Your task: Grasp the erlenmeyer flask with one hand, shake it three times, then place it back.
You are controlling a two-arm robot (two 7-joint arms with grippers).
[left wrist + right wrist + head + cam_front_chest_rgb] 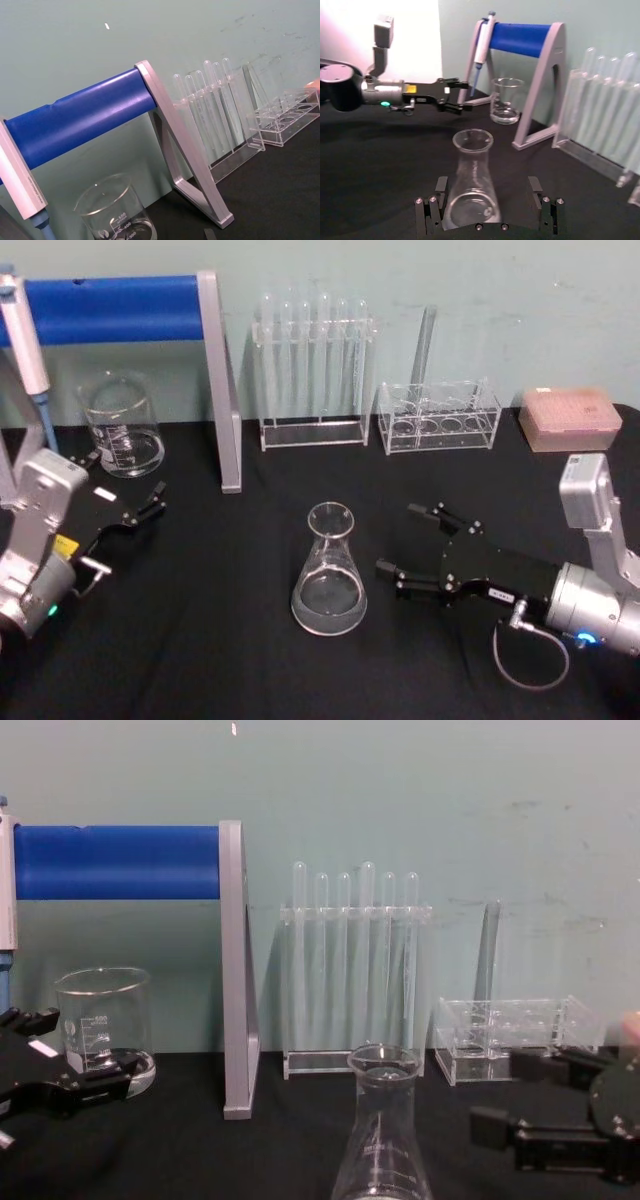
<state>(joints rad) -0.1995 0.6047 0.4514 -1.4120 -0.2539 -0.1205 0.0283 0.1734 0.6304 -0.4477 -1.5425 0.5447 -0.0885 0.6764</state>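
Glass: one erlenmeyer flask (329, 575) | one beaker (121, 425) | right hand (396, 537) spread | left hand (465, 95) spread

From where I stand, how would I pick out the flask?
Start at the black table. The flask stands alone near its middle, beside the open right pincer. Unlike the straight-sided beaker by the left pincer, it is cone-shaped with a narrow neck.

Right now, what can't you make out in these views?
- Flask base: chest view, cut off by bottom edge.
- Flask contents: head view, glass too clear to tell.
- Flask markings: right wrist view, too faint, just ahead of the open right gripper.
- Beaker bottom: left wrist view, cut off by edge; left gripper sits nearby.
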